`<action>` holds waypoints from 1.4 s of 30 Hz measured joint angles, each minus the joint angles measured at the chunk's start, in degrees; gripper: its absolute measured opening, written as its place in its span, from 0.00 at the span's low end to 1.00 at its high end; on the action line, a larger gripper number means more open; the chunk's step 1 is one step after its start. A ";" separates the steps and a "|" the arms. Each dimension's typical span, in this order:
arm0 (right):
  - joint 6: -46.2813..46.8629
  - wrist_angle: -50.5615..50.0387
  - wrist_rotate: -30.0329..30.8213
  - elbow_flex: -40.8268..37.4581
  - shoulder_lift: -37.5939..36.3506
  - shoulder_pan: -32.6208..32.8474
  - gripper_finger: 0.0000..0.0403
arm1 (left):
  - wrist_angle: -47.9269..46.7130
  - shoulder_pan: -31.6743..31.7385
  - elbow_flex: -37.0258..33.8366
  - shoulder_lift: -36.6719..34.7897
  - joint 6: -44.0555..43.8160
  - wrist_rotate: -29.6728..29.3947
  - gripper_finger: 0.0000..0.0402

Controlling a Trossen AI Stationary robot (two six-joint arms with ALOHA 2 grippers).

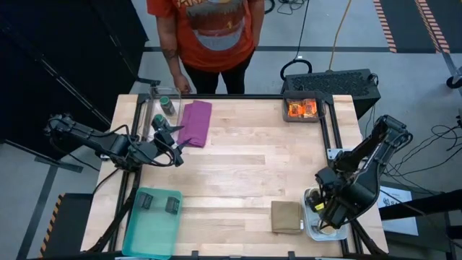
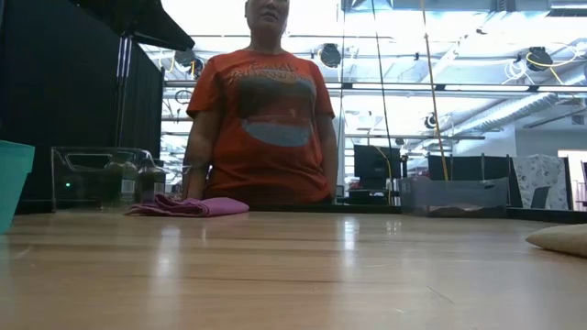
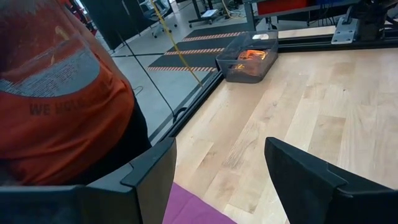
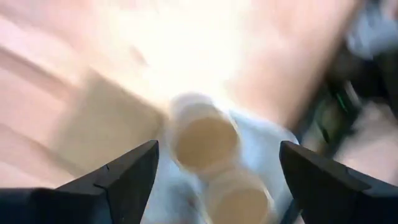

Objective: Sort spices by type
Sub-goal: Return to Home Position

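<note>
My left gripper (image 1: 176, 149) (image 3: 217, 149) is open and holds nothing; it hovers by the near end of the purple cloth (image 1: 195, 123), next to a clear box (image 1: 148, 108) with two green-lidded jars (image 1: 167, 106) (image 2: 151, 177). Shiny orange packets (image 1: 303, 110) (image 3: 249, 57) lie in a dark tray at the far right. Two dark blocks (image 1: 146, 201) sit in a teal tray (image 1: 148, 232) at the near left. My right gripper (image 1: 324, 209) (image 4: 219, 149) is open above a white tray (image 1: 312, 230), over two round tan-topped cups (image 4: 205, 140).
A person in an orange shirt (image 1: 206, 32) (image 2: 266, 110) stands at the table's far edge, one hand (image 1: 183, 87) near the clear box. An olive-tan folded cloth (image 1: 286, 217) (image 4: 102, 127) lies beside the white tray. The middle of the wooden table (image 1: 245, 170) is bare.
</note>
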 joint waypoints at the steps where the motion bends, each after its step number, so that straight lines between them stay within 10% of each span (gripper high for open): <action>1: 0.26 -0.39 4.27 0.71 0.00 -0.04 0.78 | -0.02 -0.02 0.00 0.00 -0.02 -0.01 0.62; 8: -11.34 10.57 38.76 1.40 0.00 -3.97 0.78 | 1.34 -0.01 0.00 0.00 -0.34 0.00 0.62; 13: -37.39 27.91 49.79 1.40 0.02 -9.51 0.78 | 1.41 0.00 0.00 0.00 -0.46 1.13 0.62; 24: -96.44 61.93 47.64 1.40 0.02 -20.48 0.78 | 6.56 -0.01 -0.47 0.04 -0.48 6.88 0.62; 35: -121.84 84.89 32.26 -4.42 0.09 -28.63 0.78 | 11.83 -0.02 -2.03 0.34 -3.47 8.00 0.62; 42: -127.26 102.53 34.11 -11.04 0.15 -33.28 0.76 | 12.34 0.00 -2.10 1.53 -4.21 7.95 0.62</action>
